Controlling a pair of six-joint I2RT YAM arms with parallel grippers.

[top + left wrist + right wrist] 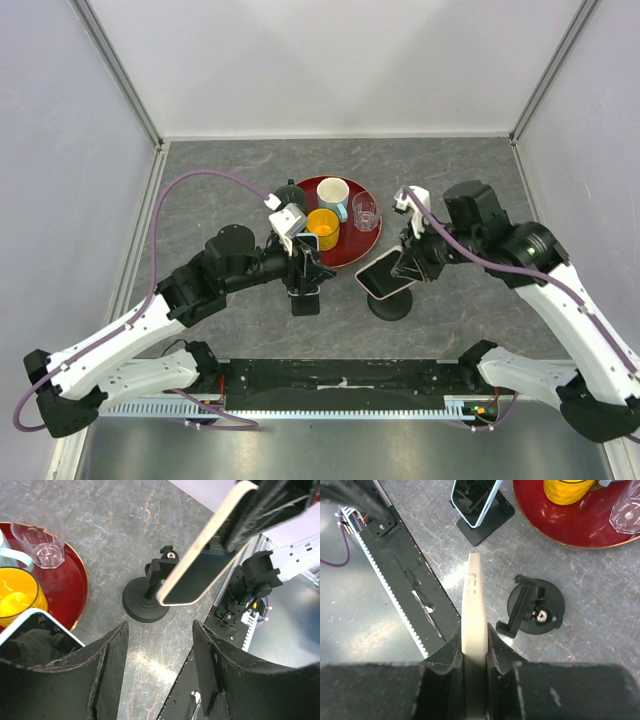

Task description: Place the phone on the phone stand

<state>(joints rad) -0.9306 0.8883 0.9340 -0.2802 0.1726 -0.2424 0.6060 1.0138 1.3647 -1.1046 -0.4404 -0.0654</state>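
1. Between the fingers of the right gripper (474,644) the cream-cased phone (472,595) is pinched by its two faces near one end, with the jaws closed firmly on it. It is held in the air, tilted and edge-on to the wrist camera.
2. Just beside and below the free end of the phone, the phone stand (536,611) sits on the table (450,170), a clamp cradle on a ball joint above a round black base. No contact between phone and cradle can be made out.
3. The approach is judged unfinished. The phone should be shifted sideways until it is centred over the cradle and its back matched to the cradle's tilt. Its lower edge should be seated on the lip before the grip is eased.
4. A slow descent is advised, since the base could be pushed or tipped.
5. The left gripper (160,630) is about half open and empty above a second phone (476,500) on a flat black stand (490,522). Beyond it, the red tray (65,587) is best avoided.
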